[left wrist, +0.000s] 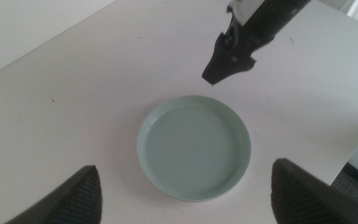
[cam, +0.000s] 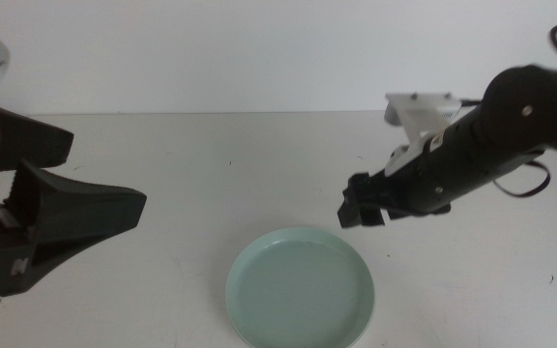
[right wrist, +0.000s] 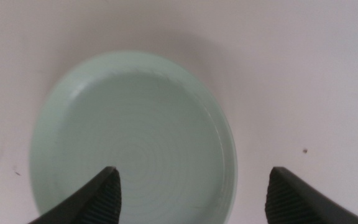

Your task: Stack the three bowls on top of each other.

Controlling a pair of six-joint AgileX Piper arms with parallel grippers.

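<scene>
pale, almost white tabletop (cam: 211,184) fills the scene, ending at a plain light wall at the far side. only one bowl shows: the mint green bowl (cam: 301,288), round and shallow with a low rim, sitting flat on the tabletop near the front edge, a little right of centre. nothing lies inside it. the left wrist view shows the same mint green bowl (left wrist: 194,147) whole, with bare tabletop all around it. the right wrist view shows the mint green bowl (right wrist: 132,137) from close above, faint rings visible across its floor.

just beyond the bowl's far right rim hangs the right claw (cam: 362,208), reaching in from the right on its dark arm and tilted down toward the bowl. it is above the tabletop, not touching the bowl. in its own wrist view the right claw (right wrist: 191,186) has its two jaws spread wide and released, one over the bowl's inside, the other over bare tabletop past the rim, with nothing between them. the left wrist view catches this right claw (left wrist: 229,59) too, poised near the bowl's far rim.

the left claw (cam: 61,227) sits at the left side, well apart from the bowl. its jaws are spread wide and released, holding nothing, as the left claw (left wrist: 185,190) shows in its own view.
</scene>
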